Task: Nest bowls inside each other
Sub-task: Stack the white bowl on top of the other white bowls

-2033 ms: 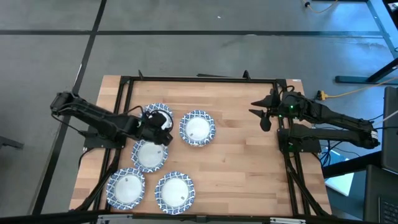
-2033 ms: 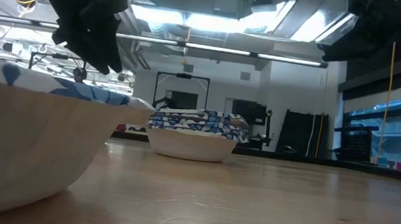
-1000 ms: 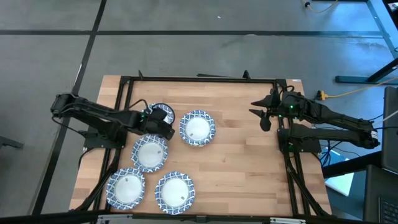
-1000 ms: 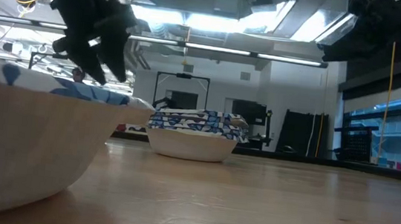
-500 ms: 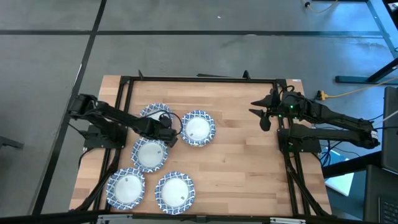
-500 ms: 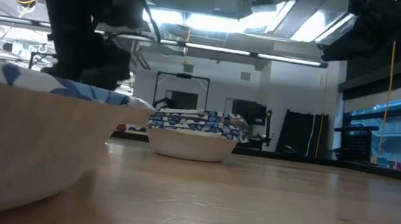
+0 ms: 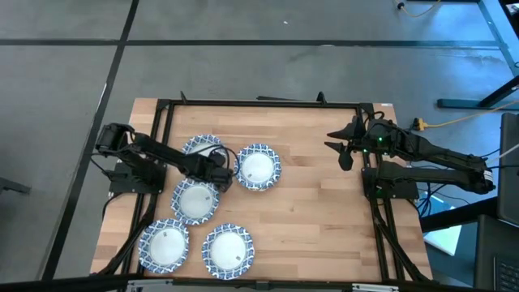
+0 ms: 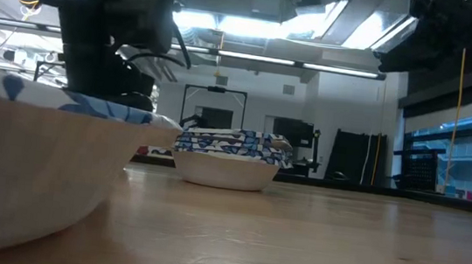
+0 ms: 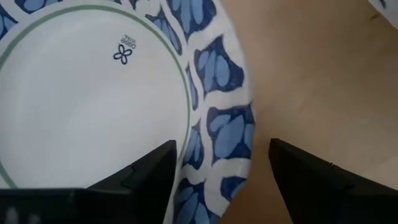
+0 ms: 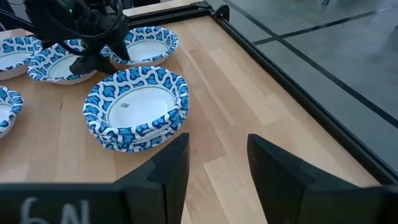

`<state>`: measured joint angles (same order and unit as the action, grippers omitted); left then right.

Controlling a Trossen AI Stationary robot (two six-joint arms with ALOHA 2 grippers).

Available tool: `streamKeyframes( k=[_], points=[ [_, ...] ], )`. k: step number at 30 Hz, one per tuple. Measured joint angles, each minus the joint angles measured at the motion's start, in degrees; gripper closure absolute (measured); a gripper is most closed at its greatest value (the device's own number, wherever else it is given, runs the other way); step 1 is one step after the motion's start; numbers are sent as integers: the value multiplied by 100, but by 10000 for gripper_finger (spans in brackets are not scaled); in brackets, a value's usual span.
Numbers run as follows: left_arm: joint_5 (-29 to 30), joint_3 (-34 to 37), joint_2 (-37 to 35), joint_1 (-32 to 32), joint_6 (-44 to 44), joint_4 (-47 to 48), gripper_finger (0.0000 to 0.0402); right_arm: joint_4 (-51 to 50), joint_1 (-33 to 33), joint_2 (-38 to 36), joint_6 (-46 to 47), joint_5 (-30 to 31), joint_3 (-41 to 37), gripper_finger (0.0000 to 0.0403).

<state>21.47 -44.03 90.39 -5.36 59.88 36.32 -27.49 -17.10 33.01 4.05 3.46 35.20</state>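
Note:
Five bowl places show in the high view: a far-left bowl [image 7: 201, 147], a nested stack [image 7: 258, 167], a middle-left bowl [image 7: 195, 200] and two near bowls [image 7: 165, 246] [image 7: 227, 251], all resting on their bases. My left gripper [image 7: 220, 173] is open and low at the middle-left bowl's far-right rim [image 9: 217, 124]. One finger [image 9: 163, 163] stands over the white inside, the other [image 9: 292, 163] outside over the wood; I see no touch. My right gripper [image 7: 341, 151] waits open above the table's right side.
The nested stack [image 10: 138, 107] sits just right of my left gripper [image 10: 93, 60], and the far-left bowl [image 10: 146, 42] just beyond it. A black frame rail [image 7: 259, 104] rims the table. Bare wood [image 7: 316, 219] spreads over the middle and right.
My left gripper has come almost straight down, ending with its fingers astride the middle-left bowl's rim. The far-left bowl is still partly covered by my left arm. The bowls have kept their places.

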Motion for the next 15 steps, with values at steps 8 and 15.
streamKeyframes(
  k=[8, 15],
  points=[
    [2, 0, 0, 192, -43, 4, 216, 0, 0, 0, -13, 0, 0, 241],
    [2, 0, -7, 360, -45, 9, 245, -5, 2, 0, -23, -2, 0, 241]
  ],
)
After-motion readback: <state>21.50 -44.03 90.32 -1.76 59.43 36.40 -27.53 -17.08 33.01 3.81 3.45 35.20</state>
